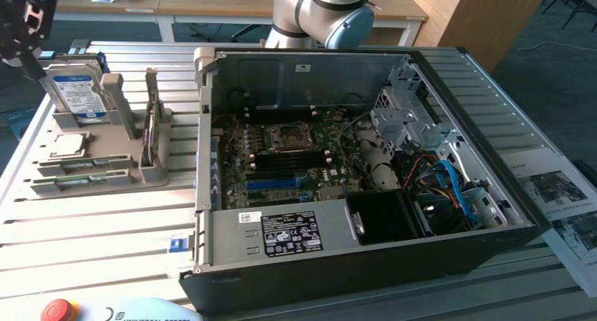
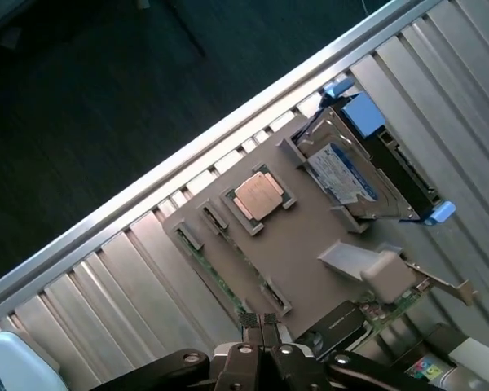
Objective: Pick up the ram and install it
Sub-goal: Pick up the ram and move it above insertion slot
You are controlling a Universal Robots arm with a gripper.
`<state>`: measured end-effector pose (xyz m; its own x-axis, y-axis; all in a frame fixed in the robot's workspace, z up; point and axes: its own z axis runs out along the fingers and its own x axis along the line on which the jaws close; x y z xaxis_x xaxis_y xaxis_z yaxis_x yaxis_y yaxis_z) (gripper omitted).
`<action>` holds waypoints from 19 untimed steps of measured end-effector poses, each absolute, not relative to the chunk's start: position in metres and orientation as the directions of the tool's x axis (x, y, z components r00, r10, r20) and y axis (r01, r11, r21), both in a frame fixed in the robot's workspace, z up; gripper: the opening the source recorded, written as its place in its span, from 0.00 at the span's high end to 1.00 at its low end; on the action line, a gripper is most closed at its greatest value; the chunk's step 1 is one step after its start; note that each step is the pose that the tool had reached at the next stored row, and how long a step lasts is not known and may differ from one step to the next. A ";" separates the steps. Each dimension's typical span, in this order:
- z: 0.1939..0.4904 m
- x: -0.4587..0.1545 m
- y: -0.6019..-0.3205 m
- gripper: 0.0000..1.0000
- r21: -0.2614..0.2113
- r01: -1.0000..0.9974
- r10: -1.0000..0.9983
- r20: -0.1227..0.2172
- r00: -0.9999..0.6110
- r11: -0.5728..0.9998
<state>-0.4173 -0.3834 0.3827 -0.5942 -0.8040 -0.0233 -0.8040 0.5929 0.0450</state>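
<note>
Green and thin, the ram (image 2: 216, 275) lies in the outer slot of a tan holder (image 2: 301, 244) on the worktop (image 1: 94, 230), beneath the end effector (image 2: 261, 319) and untouched. Its fingers are pressed together, holding nothing. A white pendant (image 1: 140, 310) reads "UNIVERSAL"; the hard drive (image 1: 75, 90) label is unreadable.

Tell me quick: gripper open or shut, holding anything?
Gripper: shut, fingers pressed together, holding nothing; the ram lies in the parts holder.

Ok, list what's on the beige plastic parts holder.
Square silver processor chip, upright blue-labelled hard drive, bracketed green card, long green ram stick. The stick's underside is covered.
</note>
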 end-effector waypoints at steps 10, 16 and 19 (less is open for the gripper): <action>0.382 -0.417 -0.383 0.90 0.045 -0.906 -0.906 -0.023 -0.422 0.421; 0.382 -0.417 -0.383 0.90 0.045 -0.946 -0.947 -0.023 -0.321 0.320; 0.382 -0.417 -0.383 0.90 0.045 -0.963 -0.963 -0.023 -0.268 0.267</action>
<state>-0.4173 -0.3834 0.3820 -0.2684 -0.9630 -0.0232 -0.9626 0.2672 0.0450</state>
